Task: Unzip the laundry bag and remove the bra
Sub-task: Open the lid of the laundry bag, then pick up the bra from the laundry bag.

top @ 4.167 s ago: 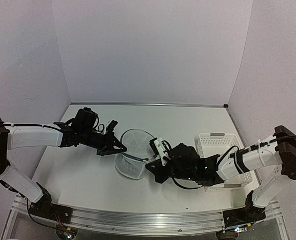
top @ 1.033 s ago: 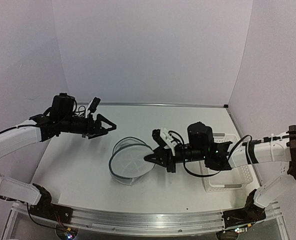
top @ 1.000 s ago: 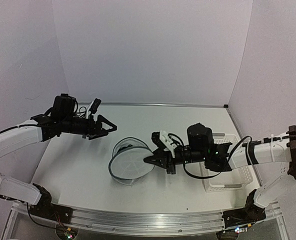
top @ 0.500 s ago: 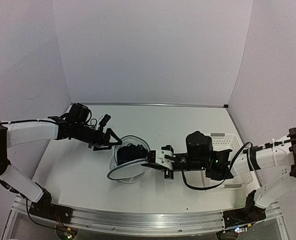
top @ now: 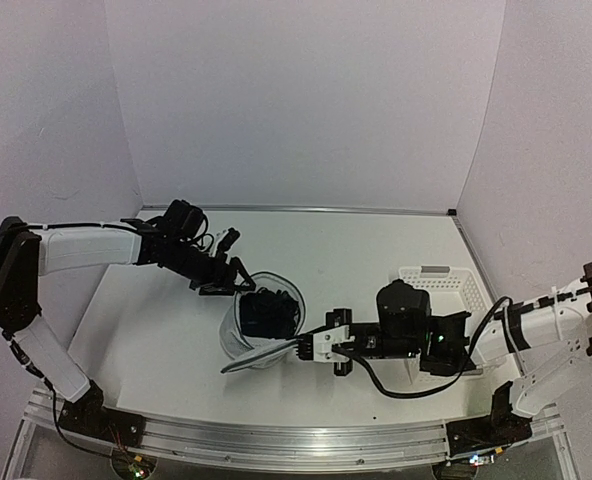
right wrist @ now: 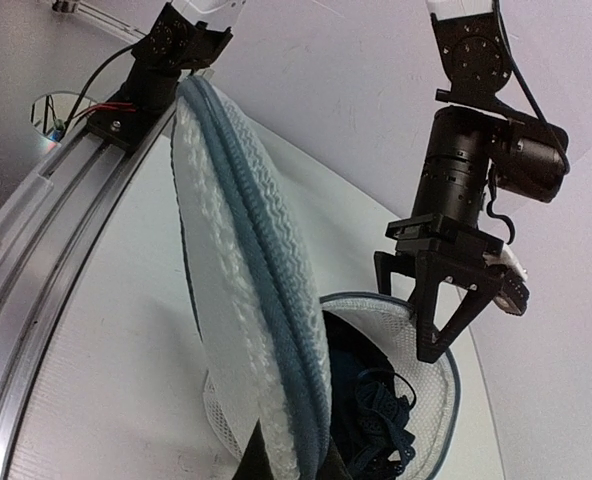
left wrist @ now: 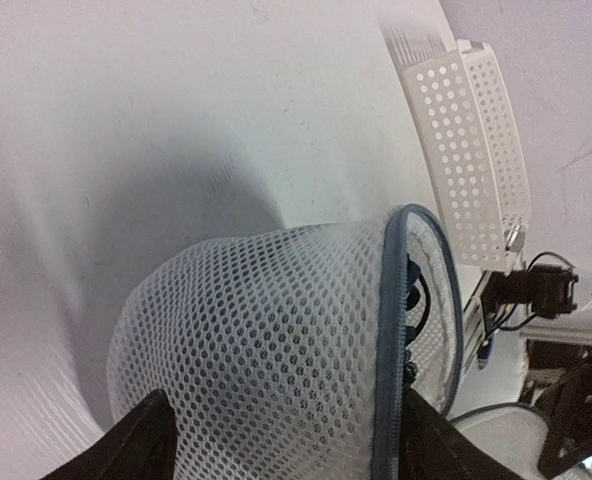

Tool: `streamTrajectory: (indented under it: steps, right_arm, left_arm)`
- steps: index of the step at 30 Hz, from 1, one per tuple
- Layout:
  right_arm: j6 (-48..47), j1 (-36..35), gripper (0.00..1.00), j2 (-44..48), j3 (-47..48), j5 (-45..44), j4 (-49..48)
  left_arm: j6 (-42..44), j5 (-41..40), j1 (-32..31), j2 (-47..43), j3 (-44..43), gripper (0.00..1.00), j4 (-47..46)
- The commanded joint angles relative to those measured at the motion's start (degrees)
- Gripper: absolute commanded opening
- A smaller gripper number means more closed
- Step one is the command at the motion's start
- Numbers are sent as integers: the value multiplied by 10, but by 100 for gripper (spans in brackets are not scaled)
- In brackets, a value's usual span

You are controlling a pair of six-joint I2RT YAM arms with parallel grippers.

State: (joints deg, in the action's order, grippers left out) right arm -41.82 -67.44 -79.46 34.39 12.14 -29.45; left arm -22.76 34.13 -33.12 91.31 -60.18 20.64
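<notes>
Your left gripper (top: 238, 282), fingers spread, sits at the upper-left rim of the laundry bag (top: 234, 336). The bra (top: 268, 312) lies inside, just lower right of it. Your right gripper (top: 308, 346) pinches the lid panel (top: 266, 354) aside.

Robot lab: white booth walls (top: 306, 100), aluminium rail (top: 276, 432), table-bolted arms (top: 86, 250).

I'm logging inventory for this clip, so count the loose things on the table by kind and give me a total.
mesh laundry bag: 1
dark bra: 1
white perforated plastic basket: 1
Total: 3
</notes>
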Motion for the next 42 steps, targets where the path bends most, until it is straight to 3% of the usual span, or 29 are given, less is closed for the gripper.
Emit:
streamTrajectory:
  steps: [1, 5, 10, 19, 29, 37, 42]
  right_arm:
    - [-31, -17, 0, 23, -5, -37, -21]
    - [-46, -29, 3, 25, -10, -64, -21]
    - [-53, -40, 8, 39, -21, -85, -22]
    - [8, -47, 31, 120, -56, -120, 35]
    - [186, -45, 47, 208, -88, -213, 103]
    - [323, -45, 56, 145, -10, -298, 148]
    - [403, -39, 59, 79, 103, -312, 252]
  left_arm:
    - [15, -28, -6, 17, -52, 66, 25]
    - [22, -37, -12, 32, -69, 41, 44]
    - [21, -41, -14, 32, -87, 1, 54]
    - [0, -111, -13, 16, -82, 0, 63]
    - [-67, -170, -5, -41, -26, 0, 14]
    - [-83, -148, -12, -87, 30, 0, -11]
    - [-98, -125, -28, -96, 64, 0, -37]
